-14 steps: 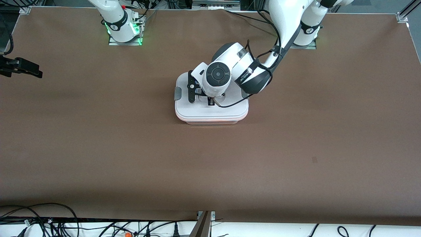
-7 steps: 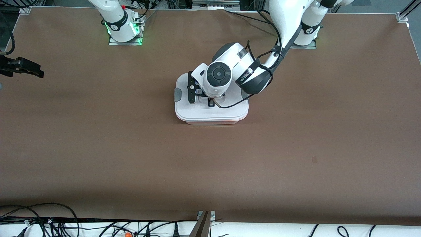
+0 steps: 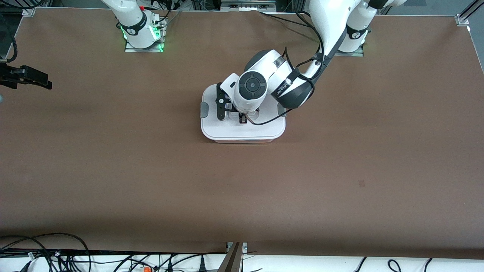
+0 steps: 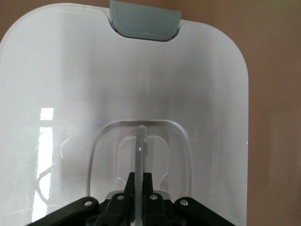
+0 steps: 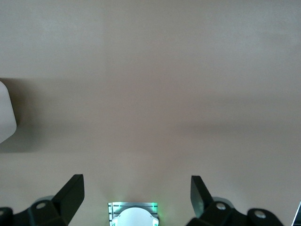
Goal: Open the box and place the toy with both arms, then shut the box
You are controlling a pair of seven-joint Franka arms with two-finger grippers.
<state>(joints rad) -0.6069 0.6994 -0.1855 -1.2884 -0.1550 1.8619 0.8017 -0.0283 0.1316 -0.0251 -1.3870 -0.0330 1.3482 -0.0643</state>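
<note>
A: Box (image 3: 242, 130) mid-counter (image 3: 340, 170), white lid (image 4: 70, 84) seated. Left tool (image 4: 138, 200) pinched on the thin handle rib (image 4: 139, 155).
B: Rigid, light, slick plastic; hold the rib. Right tool (image 5: 136, 188) spread wide, waiting over bare counter.

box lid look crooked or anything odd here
Nothing stands out. The white lid sits flat and square on the box, with no gap showing along its edge. The left gripper is shut on the lid's centre handle. The right gripper waits open over bare table.
</note>
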